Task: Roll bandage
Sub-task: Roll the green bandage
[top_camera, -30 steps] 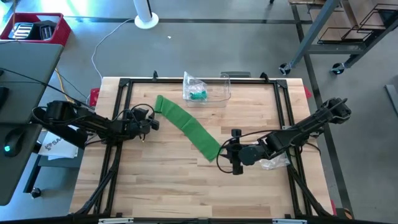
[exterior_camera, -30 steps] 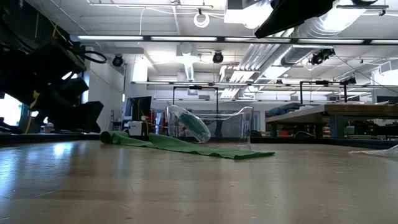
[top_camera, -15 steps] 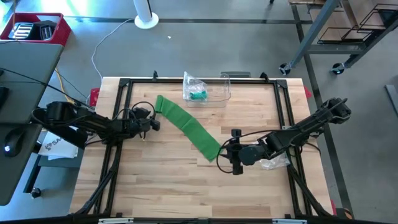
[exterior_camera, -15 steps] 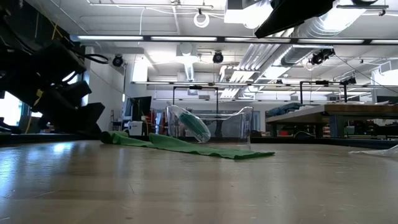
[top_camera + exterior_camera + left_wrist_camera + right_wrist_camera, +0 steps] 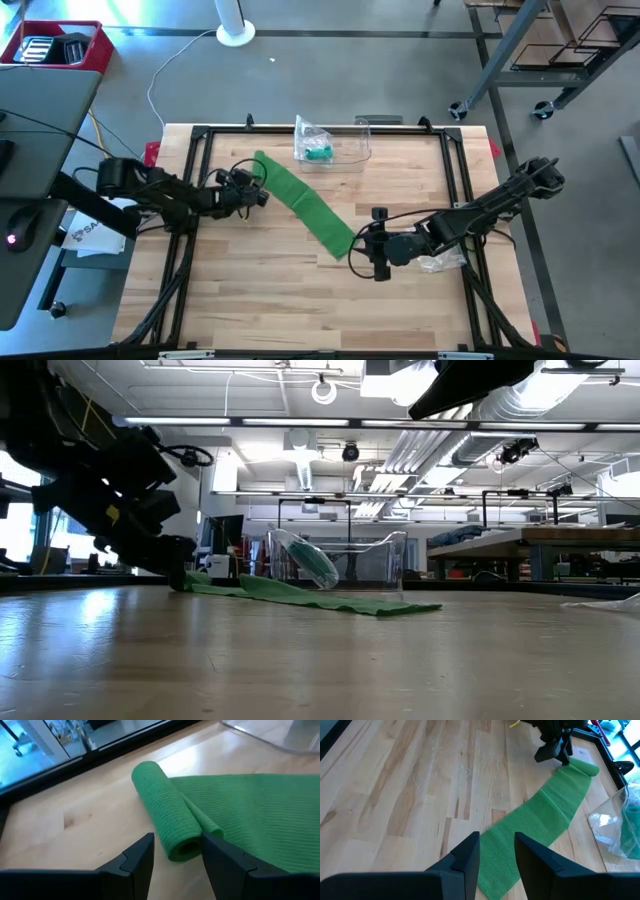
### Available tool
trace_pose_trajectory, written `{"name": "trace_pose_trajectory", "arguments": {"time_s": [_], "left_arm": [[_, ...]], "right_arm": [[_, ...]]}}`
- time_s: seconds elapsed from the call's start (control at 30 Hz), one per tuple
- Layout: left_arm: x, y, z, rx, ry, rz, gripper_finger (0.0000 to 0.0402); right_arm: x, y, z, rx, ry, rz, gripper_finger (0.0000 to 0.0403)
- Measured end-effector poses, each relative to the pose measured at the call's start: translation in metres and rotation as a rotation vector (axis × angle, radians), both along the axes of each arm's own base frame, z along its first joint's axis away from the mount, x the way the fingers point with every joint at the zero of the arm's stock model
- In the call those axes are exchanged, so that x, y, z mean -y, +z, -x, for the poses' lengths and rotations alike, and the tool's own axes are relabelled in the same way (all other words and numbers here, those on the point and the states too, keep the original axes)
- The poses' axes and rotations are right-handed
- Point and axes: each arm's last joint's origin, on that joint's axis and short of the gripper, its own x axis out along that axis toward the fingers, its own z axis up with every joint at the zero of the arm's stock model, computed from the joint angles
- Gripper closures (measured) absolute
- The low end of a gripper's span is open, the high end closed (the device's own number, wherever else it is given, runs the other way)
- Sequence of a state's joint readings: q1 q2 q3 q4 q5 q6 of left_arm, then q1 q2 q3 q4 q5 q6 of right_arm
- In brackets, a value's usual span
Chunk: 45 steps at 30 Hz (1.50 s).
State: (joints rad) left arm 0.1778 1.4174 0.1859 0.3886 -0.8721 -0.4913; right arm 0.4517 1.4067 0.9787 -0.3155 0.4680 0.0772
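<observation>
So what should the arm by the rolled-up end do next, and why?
Probably ease the left pincer forward and close on the small rolled end of the green fabric bandage. Its fingers stand open right at that roll, not yet gripping, and most of the strip lies flat and unrolled. The right pincer waits open at the other end.

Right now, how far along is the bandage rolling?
Barely started: the green bandage has only a short rolled end; the rest lies flat. The left gripper, open, is at that roll; the right gripper, open, is over the flat end. Nearly the whole strip remains.
</observation>
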Motion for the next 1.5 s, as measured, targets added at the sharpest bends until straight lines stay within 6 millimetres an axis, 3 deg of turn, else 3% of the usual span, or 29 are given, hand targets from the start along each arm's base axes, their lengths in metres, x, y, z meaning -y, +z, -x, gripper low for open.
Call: {"name": "trace_pose_trajectory", "arguments": {"time_s": [0.33,0.7,1.1,1.5], "left_arm": [[0.002,0.013,-0.017,-0.148,-0.118,-0.008,0.0247],[0.012,0.029,0.003,-0.348,-0.103,0.072,0.0247],[0.011,0.007,0.016,-0.083,-0.06,0.044,0.0247],[-0.005,0.006,0.016,-0.002,0.016,0.056,0.0247]], "right_arm": [[0.0,0.0,0.0,0.0,-0.009,-0.016,0.0289],[0.0,0.0,0.0,-0.001,-0.006,-0.018,0.0289],[0.0,0.0,0.0,-0.002,0.0,-0.01,0.0289],[0.0,0.0,0.0,-0.002,0.0,-0.01,0.0289]]}}
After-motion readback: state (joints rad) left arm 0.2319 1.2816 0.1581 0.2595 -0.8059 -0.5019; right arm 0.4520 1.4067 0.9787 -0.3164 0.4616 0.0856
